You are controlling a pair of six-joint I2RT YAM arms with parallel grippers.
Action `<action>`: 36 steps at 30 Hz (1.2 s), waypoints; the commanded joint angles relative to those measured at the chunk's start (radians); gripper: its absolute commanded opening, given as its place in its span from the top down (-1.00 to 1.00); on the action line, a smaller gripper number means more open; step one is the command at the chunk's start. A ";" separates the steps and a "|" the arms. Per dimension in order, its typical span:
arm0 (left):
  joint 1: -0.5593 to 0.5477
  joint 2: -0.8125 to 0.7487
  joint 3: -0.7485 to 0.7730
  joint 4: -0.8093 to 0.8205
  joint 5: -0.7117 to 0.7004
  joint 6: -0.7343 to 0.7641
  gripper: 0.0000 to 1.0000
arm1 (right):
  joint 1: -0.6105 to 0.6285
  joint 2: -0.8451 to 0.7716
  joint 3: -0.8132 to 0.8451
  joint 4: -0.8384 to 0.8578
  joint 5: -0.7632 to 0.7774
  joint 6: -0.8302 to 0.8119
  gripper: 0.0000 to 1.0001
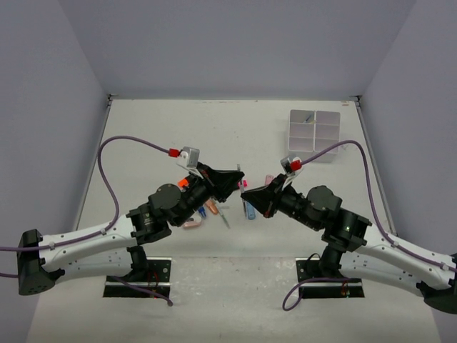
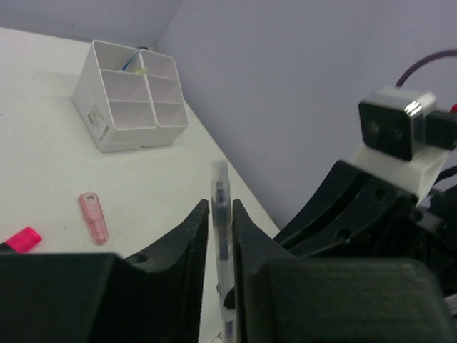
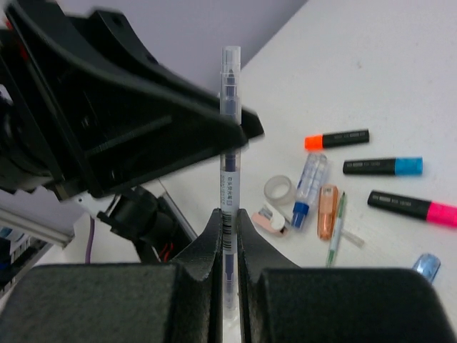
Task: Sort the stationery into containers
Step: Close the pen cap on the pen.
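1. Organiser box [image 2: 91, 114]: at the table's far right, well apart from both arms.
2. Orange-capped highlighter [image 3: 335, 139], blue-capped highlighter [image 3: 382, 166], pink-capped highlighter [image 3: 410, 206] and tape roll [image 3: 278, 189]: loose on the table beneath the grippers.
3. Thin pen [image 3: 229, 107]: raised off the table, mid-table, spanning both grippers.
4. Right gripper [image 3: 228, 221]: arm angled inward, fingers pinching the pen's barrel.
5. Left gripper [image 2: 220, 211]: arm angled inward, tip to tip with the right. Its fingers closely flank the pen; whether they press it cannot be told.

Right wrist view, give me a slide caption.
Right gripper clamps a clear pen, left gripper alongside, highlighters lying on the table beyond.
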 commanded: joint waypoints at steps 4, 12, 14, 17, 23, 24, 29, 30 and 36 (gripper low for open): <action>-0.012 -0.020 0.029 -0.129 0.057 0.083 0.42 | -0.004 0.000 0.040 0.149 0.006 -0.061 1.00; -0.012 -0.039 0.041 -0.075 0.141 0.145 1.00 | -0.003 0.014 0.028 0.185 -0.062 -0.073 1.00; -0.012 -0.048 0.033 -0.047 0.181 0.175 1.00 | -0.004 0.020 0.023 0.193 -0.085 -0.086 1.00; -0.012 -0.069 0.017 0.002 0.249 0.211 1.00 | -0.003 0.039 0.016 0.212 -0.117 -0.094 0.56; -0.012 -0.087 0.007 0.057 0.316 0.214 1.00 | -0.004 0.083 0.032 0.234 -0.163 -0.095 0.53; -0.012 -0.088 0.007 0.060 0.319 0.213 1.00 | -0.004 0.086 0.037 0.235 -0.165 -0.097 0.66; -0.012 -0.081 0.039 0.006 0.283 0.222 0.58 | -0.004 0.079 0.042 0.228 -0.164 -0.103 1.00; -0.012 -0.080 0.047 -0.014 0.270 0.234 0.33 | -0.003 0.075 0.037 0.225 -0.165 -0.105 1.00; -0.012 -0.083 0.119 -0.085 0.248 0.282 -0.04 | -0.003 0.072 0.022 0.219 -0.225 -0.120 1.00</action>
